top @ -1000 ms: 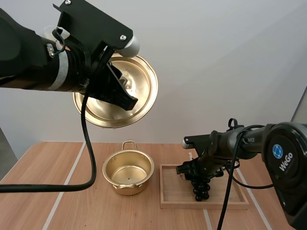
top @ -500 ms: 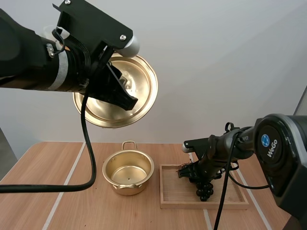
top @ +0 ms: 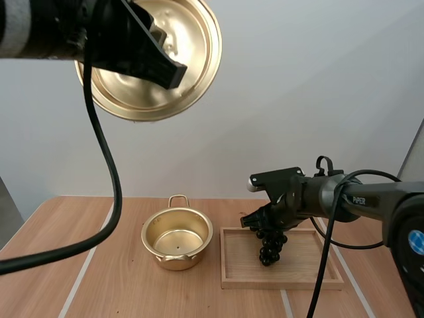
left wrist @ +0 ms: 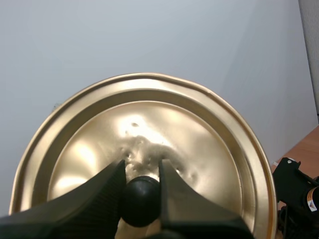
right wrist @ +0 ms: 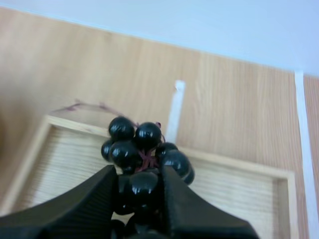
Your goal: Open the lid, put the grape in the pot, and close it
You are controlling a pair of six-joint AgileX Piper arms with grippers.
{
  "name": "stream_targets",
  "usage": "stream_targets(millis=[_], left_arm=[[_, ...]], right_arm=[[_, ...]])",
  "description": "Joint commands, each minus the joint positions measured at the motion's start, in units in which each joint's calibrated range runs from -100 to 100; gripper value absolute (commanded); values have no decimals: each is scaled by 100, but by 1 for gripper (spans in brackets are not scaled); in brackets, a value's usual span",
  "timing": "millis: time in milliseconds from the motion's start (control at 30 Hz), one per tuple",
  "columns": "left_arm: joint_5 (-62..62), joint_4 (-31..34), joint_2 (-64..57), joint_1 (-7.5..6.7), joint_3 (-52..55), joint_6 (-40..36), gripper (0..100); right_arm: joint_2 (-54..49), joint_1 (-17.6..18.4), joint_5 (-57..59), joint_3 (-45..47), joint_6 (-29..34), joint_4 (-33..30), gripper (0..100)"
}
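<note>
Pale wood counter (top: 66,265) carries the open pot (top: 177,238) and, just right of it, the wooden tray (top: 285,281). Our right pincer (right wrist: 138,174) is clenched on the bunch of grapes (top: 269,252), which hangs long-axis downward over the tray. The pot lies to that pincer's left, so we judge the carry runs leftward. Our left pincer (left wrist: 141,167) grips the lid (left wrist: 199,149) high above the pot.

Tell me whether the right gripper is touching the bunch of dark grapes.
Touching. In the right wrist view, the right gripper pinches the bunch of glossy black grapes between its two black ribbed fingers.
</note>
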Motion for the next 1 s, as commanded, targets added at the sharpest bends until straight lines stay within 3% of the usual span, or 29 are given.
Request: stream_targets(millis=[0,167,467,800,967], left_arm=[[5,25,-99,-5,-187,-153,0],[5,309,-234,2,-318,-277,0],[-35,499,-563,2,-466,-641,0],[-97,511,-656,2,-896,-926,0],[-79,511,-656,2,-896,-925,0]], right_arm=[[-329,280,131,-221,-68,-49,0],[-408,755,752,-782,-68,-49,0],[-396,1359,792,-1436,-68,-37,0],[-50,1828,722,-1695,-68,-37,0],[442,1874,782,-1695,-68,-37,0]])
